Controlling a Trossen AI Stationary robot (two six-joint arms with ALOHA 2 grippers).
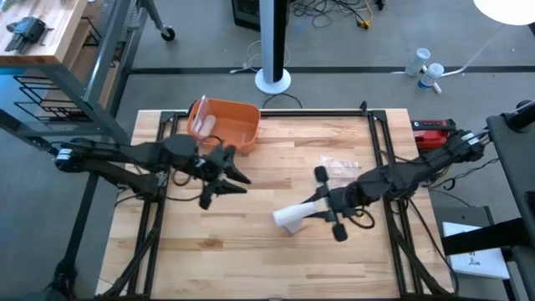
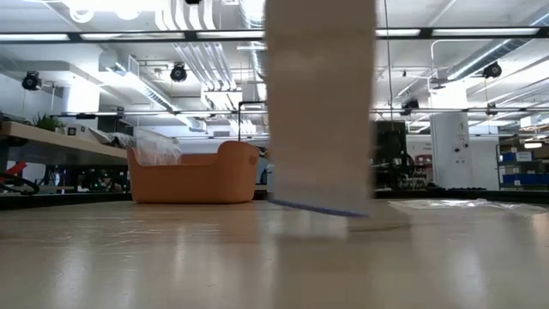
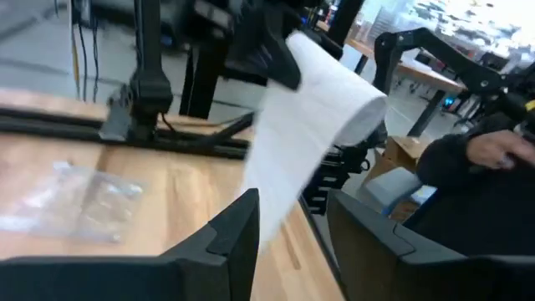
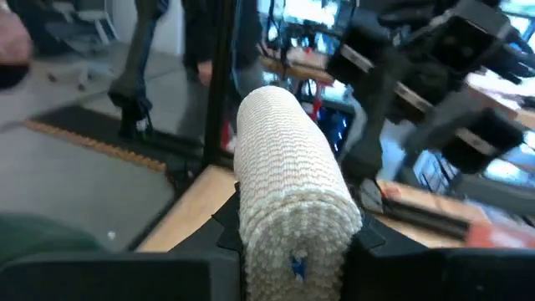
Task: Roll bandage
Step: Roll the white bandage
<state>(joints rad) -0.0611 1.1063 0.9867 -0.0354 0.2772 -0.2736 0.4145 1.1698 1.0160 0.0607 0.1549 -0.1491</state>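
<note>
The bandage is a white woven roll [image 4: 292,184], lifted above the table's middle, with my right gripper [image 1: 313,210] shut on it. A loose strip [image 2: 319,112] hangs from the roll, and its lower end [image 2: 330,211] hangs just above the tabletop. In the high view the roll [image 1: 292,219] sticks out of the gripper toward the table's left. My left gripper [image 1: 244,185] hovers open to the left of the roll, fingers pointing at it and apart from it. In the left wrist view the strip [image 3: 288,159] hangs just beyond those fingers. My right gripper pinches the roll by its two round sides [image 4: 251,219] between the two fingers. The fingers come nearly level from the table's right and lie along the roll, which sticks out past their ends. The roll is lifted clear, and its loose strip hangs below it.
An orange bin [image 1: 227,125] holding clear plastic stands at the table's far left. A clear plastic wrapper [image 1: 339,165] lies right of centre, behind the right gripper. A red tool [image 1: 433,132] sits past the far right corner. Bare wood spreads along the near edge.
</note>
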